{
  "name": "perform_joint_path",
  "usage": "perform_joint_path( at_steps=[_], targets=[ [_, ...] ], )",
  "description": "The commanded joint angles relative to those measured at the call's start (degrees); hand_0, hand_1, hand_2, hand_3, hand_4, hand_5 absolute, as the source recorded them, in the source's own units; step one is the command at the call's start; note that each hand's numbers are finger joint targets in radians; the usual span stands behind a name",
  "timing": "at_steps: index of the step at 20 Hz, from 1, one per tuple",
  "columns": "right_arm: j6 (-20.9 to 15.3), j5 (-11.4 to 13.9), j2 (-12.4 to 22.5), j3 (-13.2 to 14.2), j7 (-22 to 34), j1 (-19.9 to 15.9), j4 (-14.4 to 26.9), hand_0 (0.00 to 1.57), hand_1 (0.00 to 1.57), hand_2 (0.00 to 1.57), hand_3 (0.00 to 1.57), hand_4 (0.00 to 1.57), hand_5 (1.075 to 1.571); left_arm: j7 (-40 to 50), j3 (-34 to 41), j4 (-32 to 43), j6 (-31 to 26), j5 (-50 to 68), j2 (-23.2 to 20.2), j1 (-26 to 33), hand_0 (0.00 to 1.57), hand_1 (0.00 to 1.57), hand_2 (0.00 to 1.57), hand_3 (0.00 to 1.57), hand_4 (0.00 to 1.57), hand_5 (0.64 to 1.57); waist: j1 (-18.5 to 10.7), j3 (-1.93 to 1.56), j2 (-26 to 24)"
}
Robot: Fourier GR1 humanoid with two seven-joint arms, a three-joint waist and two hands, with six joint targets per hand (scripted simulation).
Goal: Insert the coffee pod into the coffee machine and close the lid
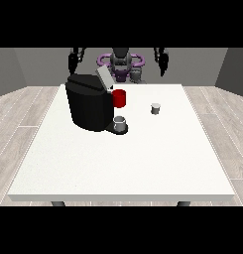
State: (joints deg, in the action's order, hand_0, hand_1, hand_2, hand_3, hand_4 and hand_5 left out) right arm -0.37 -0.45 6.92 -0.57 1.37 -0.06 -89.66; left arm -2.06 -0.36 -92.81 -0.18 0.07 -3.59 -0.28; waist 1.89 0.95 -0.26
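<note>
Coffee machine (88, 106), a boxy black block, stands on my white rectangular surface (143, 163) with its flat grey lid (104, 78) tilted up. A small grey pod (155, 108) sits apart toward the view's right. A grey cup (120, 122) rests on the machine's tray; a red cylinder (119, 98) is fixed above it. My robot hand at the view's left (72, 61) and the one at the right (163, 62) hang raised, holding nothing; finger state I cannot tell.

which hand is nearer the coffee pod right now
The left, at the view's right. That hand hangs raised behind the table's far edge, slightly right of the coffee pod. The hand at the view's left hangs equally high, far off beyond the coffee machine.
</note>
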Motion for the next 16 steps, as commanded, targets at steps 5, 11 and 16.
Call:
perform_joint_path(
  at_steps=[5,11,16],
  targets=[
    [1.11,-2.28,-2.10,1.45,-2.48,-0.74,1.99,0.00,0.00,0.00,0.00,0.33,1.571,-0.34,-1.07,3.01,-5.05,2.11,-0.48,-3.14,0.00,0.00,0.00,0.00,0.72,1.571,-0.64,-0.95,0.04],
    [1.76,-5.03,-4.57,3.38,-11.36,1.64,4.01,0.00,0.00,0.00,0.00,0.34,1.571,0.64,0.63,4.51,-6.70,0.64,-4.29,-6.60,0.00,0.00,0.00,0.00,0.66,1.571,1.29,-0.97,0.53],
    [1.94,-2.77,-4.15,0.93,-10.68,0.05,1.57,0.00,0.00,0.00,0.00,0.37,1.571,0.07,3.87,12.38,-7.21,-3.39,-10.07,-10.49,0.00,0.00,0.00,0.00,0.45,1.571,3.85,-0.95,3.52]
  ],
)
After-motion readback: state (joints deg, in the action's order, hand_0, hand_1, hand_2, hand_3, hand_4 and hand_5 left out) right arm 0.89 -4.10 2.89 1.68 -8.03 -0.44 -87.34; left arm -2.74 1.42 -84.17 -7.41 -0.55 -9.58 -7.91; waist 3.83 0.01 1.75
